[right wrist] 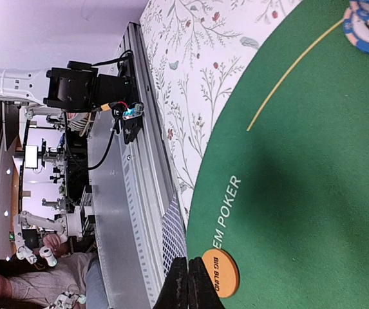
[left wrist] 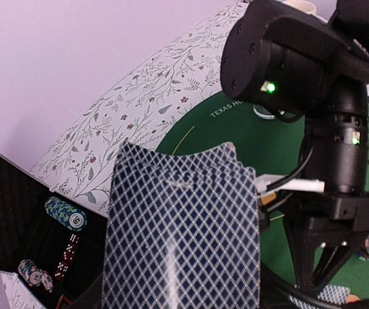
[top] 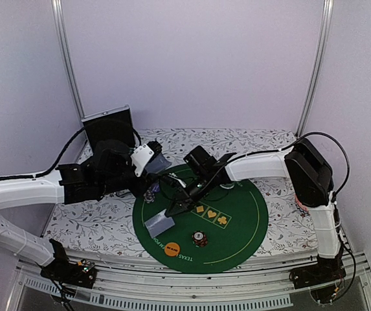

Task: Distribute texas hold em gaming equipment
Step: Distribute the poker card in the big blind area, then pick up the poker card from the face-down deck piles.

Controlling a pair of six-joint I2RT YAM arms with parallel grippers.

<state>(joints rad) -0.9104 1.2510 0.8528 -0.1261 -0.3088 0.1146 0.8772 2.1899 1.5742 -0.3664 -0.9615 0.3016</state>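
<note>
1. I read this as the card-dealing step. My left hand is raised over the far-left edge of the green mat. It is clamped on the deck of cards, whose blue diamond backs fill its wrist view.
2. My right hand hangs low over the near-left part of the mat with its fingers pressed together. I see at least one card between them.
3. What they hold is face down above the mat, on the hand's near-left side. I cannot tell whether it is one card or two.
4. Other gear is already on the mat. A chip stack stands near the front centre, and the orange disc marked Big Blind lies at the near rim, just beside my right fingertips in the wrist view.
5. More chips sit in the black tray at the far-left of the tabletop, next to what looks like dice.
6. My judgement is that the task is partway along, since most of the deck is in my left hand and chips remain in the tray.
7. For the next move I would lay down what the right hand holds, spread its fingers a little and bring it up to the deck. It should pinch only the top card by an edge.
8. That pinch needs care: the cards are thin and slick, so two could slide off together. The two wrists are also close, so I would approach slowly.
</note>
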